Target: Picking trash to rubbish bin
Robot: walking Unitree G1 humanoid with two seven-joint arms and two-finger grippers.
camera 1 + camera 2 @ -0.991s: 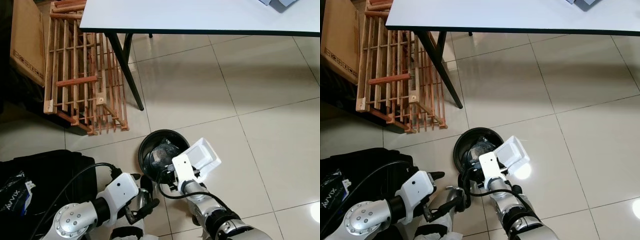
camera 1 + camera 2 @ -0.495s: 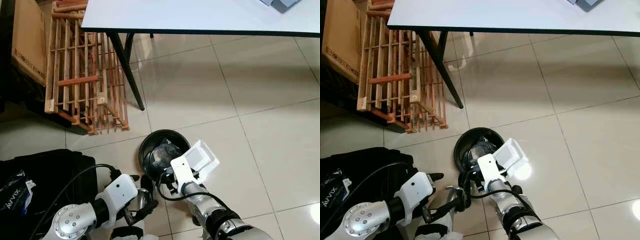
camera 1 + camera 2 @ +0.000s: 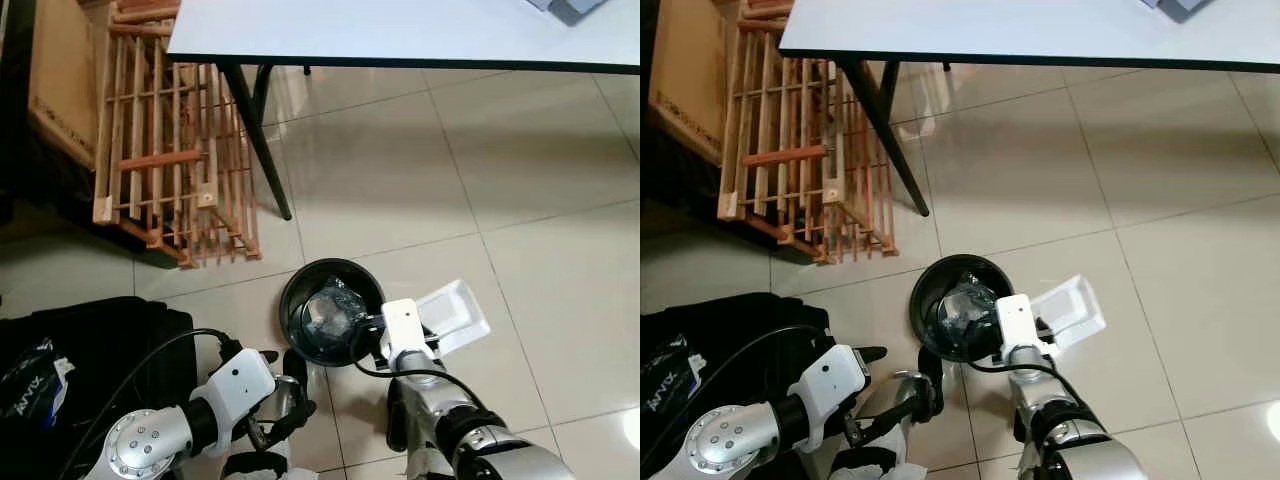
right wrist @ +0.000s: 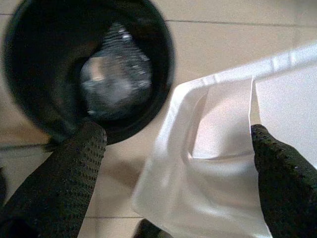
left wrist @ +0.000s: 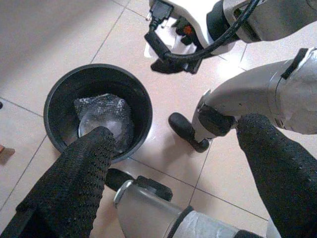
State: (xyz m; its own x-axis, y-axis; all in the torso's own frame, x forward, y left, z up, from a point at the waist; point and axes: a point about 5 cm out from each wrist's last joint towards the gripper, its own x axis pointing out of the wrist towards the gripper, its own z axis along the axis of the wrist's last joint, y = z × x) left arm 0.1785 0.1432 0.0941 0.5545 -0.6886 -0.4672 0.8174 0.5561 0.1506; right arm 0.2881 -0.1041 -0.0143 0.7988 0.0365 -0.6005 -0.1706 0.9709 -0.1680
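Nearest, the left gripper point(image 3: 285, 405) hangs low at the left, just near of the rubbish bin point(image 3: 292, 300), holding nothing; in the left wrist view its two black fingers point(image 5: 74, 178) stand spread wide apart. To its left lies a black bag point(image 3: 90, 340) with a printed packet point(image 3: 30, 375) resting on it.

Just right of the left gripper, the right gripper point(image 4: 178, 163) is extended toward the bin's right rim. In the right wrist view its fingers point(image 4: 64, 178) are spread, with the white foam tray point(image 4: 208, 163) lying between them; whether either finger presses the tray cannot be told. The tray point(image 3: 455, 315) sits just beside the bin's right edge, outside the rim, tilted slightly, over the tiled floor point(image 3: 400, 180).

The rubbish bin is round, black and upright on the floor, and holds a crumpled, shiny clear plastic wrapper point(image 3: 328, 312) at its bottom.

Farther off at the left, a wooden slatted crate point(image 3: 170, 160) leans near a cardboard box point(image 3: 60, 90). A black table leg point(image 3: 255, 130) slants down to the floor just right of the crate. At the far edge, the white table top point(image 3: 400, 30) spans the scene, with a grey object point(image 3: 570, 6) at its far right corner.
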